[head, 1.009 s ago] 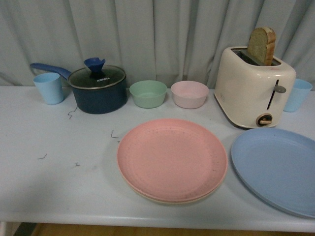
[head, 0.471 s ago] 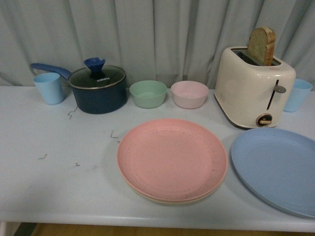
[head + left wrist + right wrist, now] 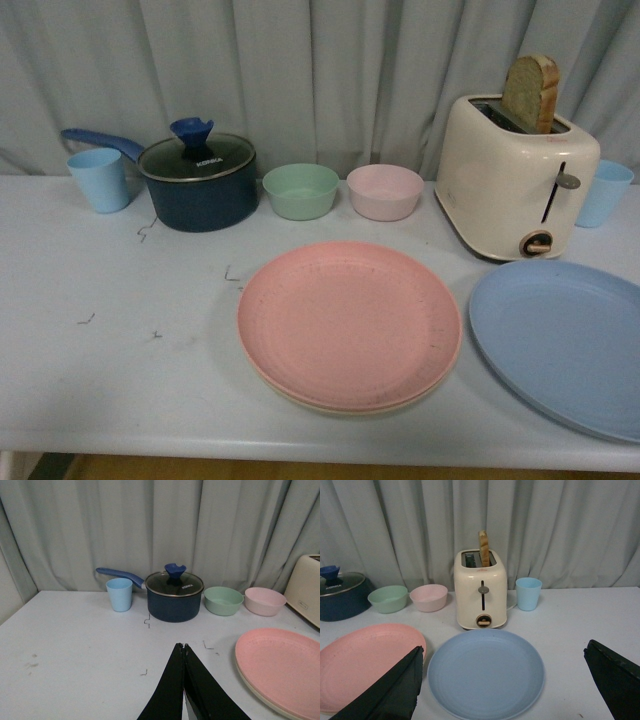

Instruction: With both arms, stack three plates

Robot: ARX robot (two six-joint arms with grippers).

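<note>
In the front view the pink plate (image 3: 349,322) lies at the table's middle on top of the cream plate (image 3: 335,405), of which only a thin rim shows. The light blue plate (image 3: 565,342) lies alone to the right, cut by the picture's edge. Neither arm shows in the front view. My left gripper (image 3: 184,645) is shut with nothing in it, hovering over bare table left of the pink plate (image 3: 286,666). My right gripper (image 3: 504,650) is open wide, its fingers spread to either side of the blue plate (image 3: 486,673), short of it.
Along the back stand a light blue cup (image 3: 100,179), a dark lidded saucepan (image 3: 198,181), a green bowl (image 3: 301,190), a pink bowl (image 3: 385,191), a cream toaster (image 3: 515,177) holding a slice of bread, and another blue cup (image 3: 604,192). A grey curtain hangs behind.
</note>
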